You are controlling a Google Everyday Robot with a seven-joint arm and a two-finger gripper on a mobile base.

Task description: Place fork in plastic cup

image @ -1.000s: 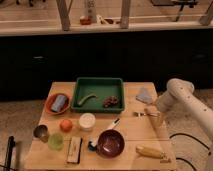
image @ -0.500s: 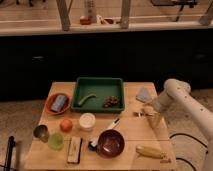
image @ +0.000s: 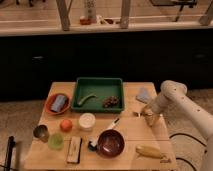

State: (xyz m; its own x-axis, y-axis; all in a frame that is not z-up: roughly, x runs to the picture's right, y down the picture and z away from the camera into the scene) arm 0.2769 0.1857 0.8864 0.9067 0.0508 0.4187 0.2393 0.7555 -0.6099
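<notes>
My gripper [image: 148, 115] is low over the right side of the wooden table [image: 130, 132], at the end of the white arm [image: 172, 97] that comes in from the right. A small thin pale sliver [image: 136, 114], possibly the fork, lies just left of the gripper, touching or nearly touching it. A light green plastic cup [image: 55, 141] stands at the front left of the table, far from the gripper. A white cup [image: 86, 121] stands near the table's middle.
A green tray [image: 98, 93] holds food pieces at the back. An orange bowl [image: 56, 103], an orange fruit [image: 66, 125], a metal cup [image: 40, 132], a dark red bowl [image: 110, 143], a white-handled utensil [image: 114, 123], a corn cob [image: 150, 151] and a grey cloth [image: 144, 95] are also there.
The gripper has shifted slightly left and stays low over the table's right side. Nothing else has moved.
</notes>
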